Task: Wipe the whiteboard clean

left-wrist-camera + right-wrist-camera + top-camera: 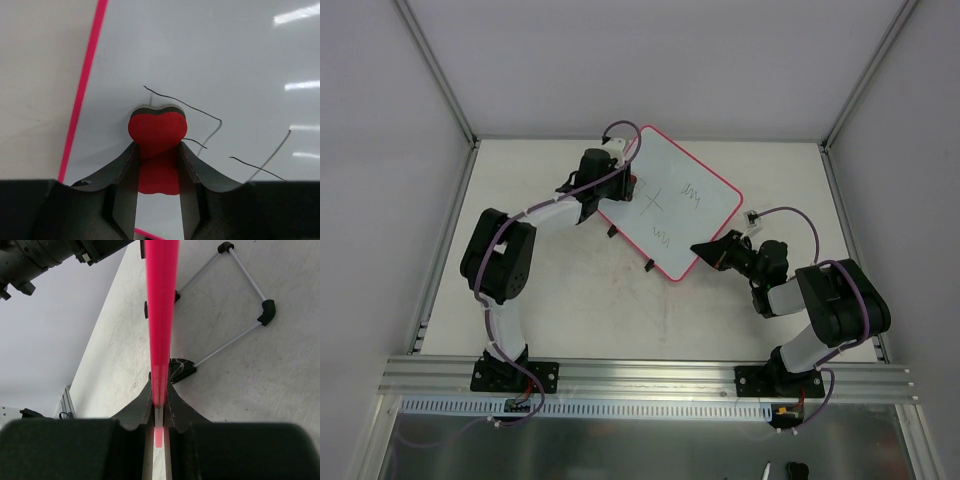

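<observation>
The whiteboard (670, 205), white with a pink-red frame, lies tilted in the middle of the table with thin dark scribbles on it. My left gripper (620, 192) is shut on the red eraser block (157, 132) and presses it on the board's left part, next to dark lines (200, 112). My right gripper (705, 250) is shut on the board's pink frame edge (161, 315) at its near right side. Two black clips (612, 232) sit on the board's near left edge.
A thin wire stand with black corners (250, 295) lies under the board in the right wrist view. The left arm's body (45, 255) shows at the top left there. Grey walls and metal posts surround the table (560, 300).
</observation>
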{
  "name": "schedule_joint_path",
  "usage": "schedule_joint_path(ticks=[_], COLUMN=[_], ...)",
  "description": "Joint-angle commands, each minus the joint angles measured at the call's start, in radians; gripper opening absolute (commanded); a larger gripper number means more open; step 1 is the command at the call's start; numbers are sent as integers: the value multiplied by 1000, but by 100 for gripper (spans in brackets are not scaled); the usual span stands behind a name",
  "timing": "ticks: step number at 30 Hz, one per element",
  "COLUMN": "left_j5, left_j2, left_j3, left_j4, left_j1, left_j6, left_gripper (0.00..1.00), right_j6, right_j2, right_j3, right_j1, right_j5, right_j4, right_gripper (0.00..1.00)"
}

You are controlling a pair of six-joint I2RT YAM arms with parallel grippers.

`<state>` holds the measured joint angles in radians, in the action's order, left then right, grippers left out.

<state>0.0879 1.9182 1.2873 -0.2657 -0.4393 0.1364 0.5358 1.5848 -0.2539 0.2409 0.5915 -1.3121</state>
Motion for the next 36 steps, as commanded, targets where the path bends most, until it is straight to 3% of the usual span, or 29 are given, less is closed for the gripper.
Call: schedule_joint_path(ticks=[1,21,36], left_j5=[26,-8,-22], left_j2=[-18,-116,-116], left_j3=[-40,-307,-329], left_j4=[19,-122,-139], left_j1=[-78,-295,-372], left_j6=[-5,71,57], left_gripper=[15,16,15], right_j6=[-46,-43,-43], right_j2=[-23,-17,-22], right_j3=[-30,-35,-33], right_j1=[1,1,1], right_j5=[36,42,44], right_j4=[-219,-219,-219], right_gripper=[0,0,0])
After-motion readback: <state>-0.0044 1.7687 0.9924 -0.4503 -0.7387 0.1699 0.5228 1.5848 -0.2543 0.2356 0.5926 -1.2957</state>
